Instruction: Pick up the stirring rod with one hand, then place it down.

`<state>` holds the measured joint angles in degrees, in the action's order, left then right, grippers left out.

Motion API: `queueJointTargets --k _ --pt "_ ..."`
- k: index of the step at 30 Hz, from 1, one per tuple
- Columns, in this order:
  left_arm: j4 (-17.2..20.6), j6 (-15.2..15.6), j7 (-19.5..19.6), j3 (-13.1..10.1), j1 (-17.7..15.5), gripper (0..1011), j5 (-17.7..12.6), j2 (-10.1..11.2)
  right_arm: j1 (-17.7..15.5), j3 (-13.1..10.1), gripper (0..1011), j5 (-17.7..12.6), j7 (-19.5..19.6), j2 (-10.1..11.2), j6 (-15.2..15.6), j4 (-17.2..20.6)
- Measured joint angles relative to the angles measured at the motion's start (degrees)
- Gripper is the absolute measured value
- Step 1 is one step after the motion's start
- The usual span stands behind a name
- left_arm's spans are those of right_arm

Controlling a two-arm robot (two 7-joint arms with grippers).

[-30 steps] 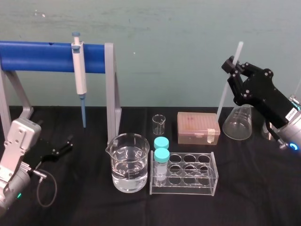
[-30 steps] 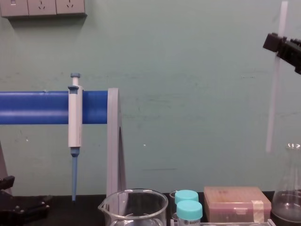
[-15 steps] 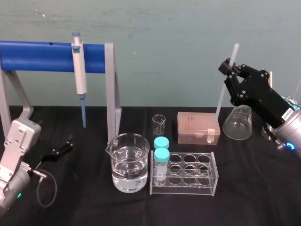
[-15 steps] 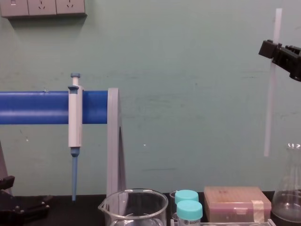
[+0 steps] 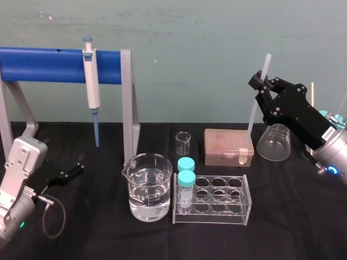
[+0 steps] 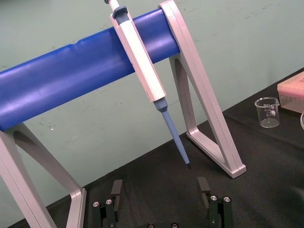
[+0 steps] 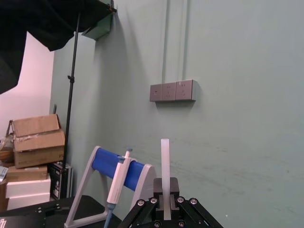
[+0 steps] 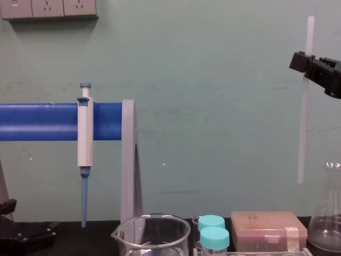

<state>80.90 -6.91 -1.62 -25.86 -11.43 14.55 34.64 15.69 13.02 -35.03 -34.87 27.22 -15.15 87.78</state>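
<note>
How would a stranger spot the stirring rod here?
On the black table's right side, near the pink box, the right claw grips the stirring rod nearly upright; the left claw lies idle far left. It is plain, pale and thin, unlike the blue-tipped pipette hanging on the rack.

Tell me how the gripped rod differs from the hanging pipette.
The stirring rod is plain translucent white, thin throughout; the pipette is thicker, with a blue tip. The right gripper holds the rod aloft; the pipette hangs on the blue bar. Both are nearly upright.
</note>
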Motion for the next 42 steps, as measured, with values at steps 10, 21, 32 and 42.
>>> queueJointTargets --k 10,21,32,42 --pt "0.0 0.0 0.0 0.0 0.0 1000 0.0 0.0 -0.4 0.2 68 -0.1 -0.2 0.3 0.2 0.3" --pt "0.0 0.0 0.0 0.0 0.0 1000 0.0 0.0 -0.5 0.2 68 -0.1 -0.3 0.4 0.2 0.4" --pt "0.0 0.0 0.0 0.0 0.0 1000 0.0 0.0 -0.1 0.4 68 -0.2 -0.3 0.3 0.2 0.0" --pt "0.0 0.0 0.0 0.0 0.0 1000 0.0 0.0 0.8 0.9 67 -0.2 -0.7 0.0 0.4 -1.1"
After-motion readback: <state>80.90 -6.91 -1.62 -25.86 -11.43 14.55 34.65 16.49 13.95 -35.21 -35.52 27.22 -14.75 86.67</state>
